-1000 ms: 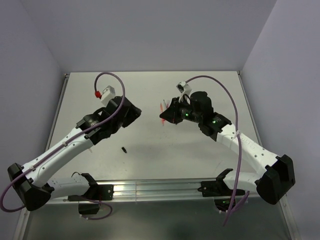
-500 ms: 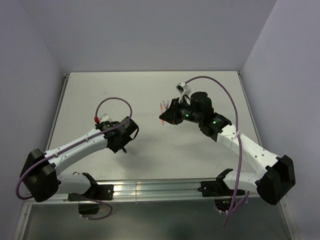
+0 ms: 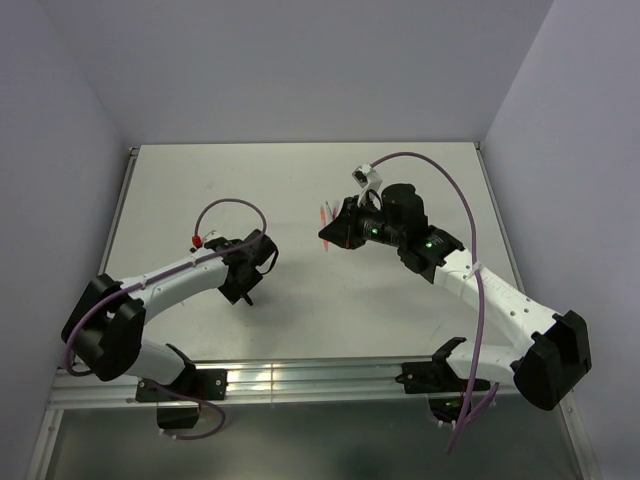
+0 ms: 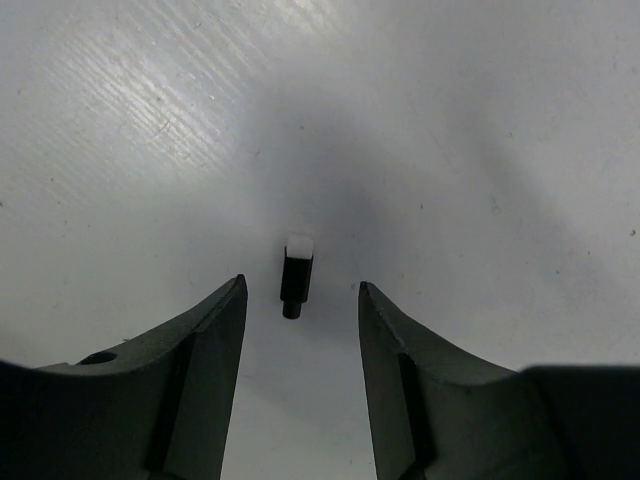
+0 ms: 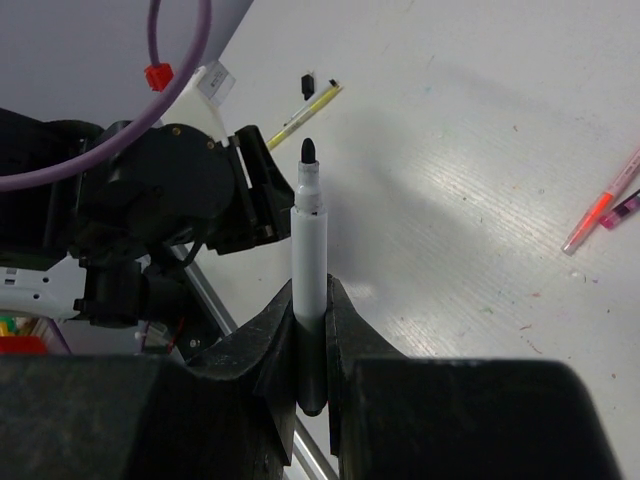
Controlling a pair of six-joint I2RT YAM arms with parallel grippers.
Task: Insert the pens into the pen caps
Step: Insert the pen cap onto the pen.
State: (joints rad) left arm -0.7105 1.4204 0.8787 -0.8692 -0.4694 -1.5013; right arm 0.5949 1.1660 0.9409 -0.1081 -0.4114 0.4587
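A short black pen cap with a white end (image 4: 297, 268) is lying flat on the pale grey tabletop (image 4: 480, 150). It is sitting below the gap between the dark fingers (image 4: 215, 340) of the left gripper (image 4: 301, 290) and touching neither one. Its long axis is running along that gap, with the white end pointing away from the wrist and the narrow black end toward it. The left fingers are standing spread above it.

Across the table, a white-barrelled marker pen with a black tip (image 5: 308, 225) is being pinched low on its barrel by the right gripper (image 5: 310, 297), whose fingers are pressing on it from both sides. Its bare tip is pointing straight out past the fingertips, toward the left arm (image 5: 150, 195).

Farther off, a yellow pen (image 5: 300, 113) is lying beside a small black cap (image 5: 308, 85). An orange pen (image 5: 598, 205) and a purple pen (image 5: 628, 208) are lying together at the right edge of the right wrist view.
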